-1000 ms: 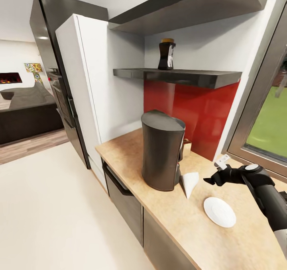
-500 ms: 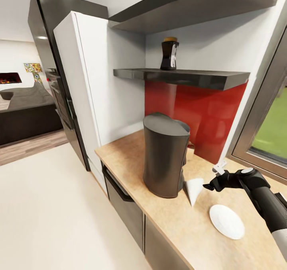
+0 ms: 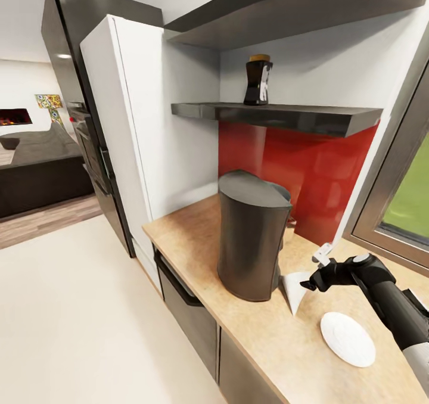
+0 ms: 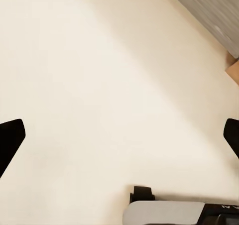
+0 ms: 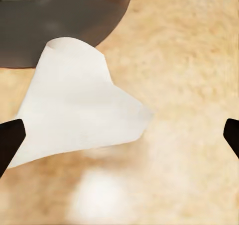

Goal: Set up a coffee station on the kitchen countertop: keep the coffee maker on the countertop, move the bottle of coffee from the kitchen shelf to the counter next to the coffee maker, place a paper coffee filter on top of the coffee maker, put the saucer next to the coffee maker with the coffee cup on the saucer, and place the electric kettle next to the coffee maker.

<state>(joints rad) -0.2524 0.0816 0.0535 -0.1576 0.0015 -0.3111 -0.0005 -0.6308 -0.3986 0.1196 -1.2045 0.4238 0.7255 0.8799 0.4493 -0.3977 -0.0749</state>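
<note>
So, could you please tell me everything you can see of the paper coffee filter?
The paper coffee filter is a thin white cone of matte paper, lying flat on the light wood kitchen countertop right beside the base of the dark grey coffee maker. The right tool, open, hovers close over it without gripping it.

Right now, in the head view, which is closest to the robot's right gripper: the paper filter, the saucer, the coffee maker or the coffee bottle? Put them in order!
From the right gripper:
1. Paper coffee filter, just beside the fingertips, on the countertop.
2. Saucer, on the countertop under the arm.
3. Coffee maker, beyond the filter.
4. Bottle of coffee, up on the kitchen shelf.
</note>
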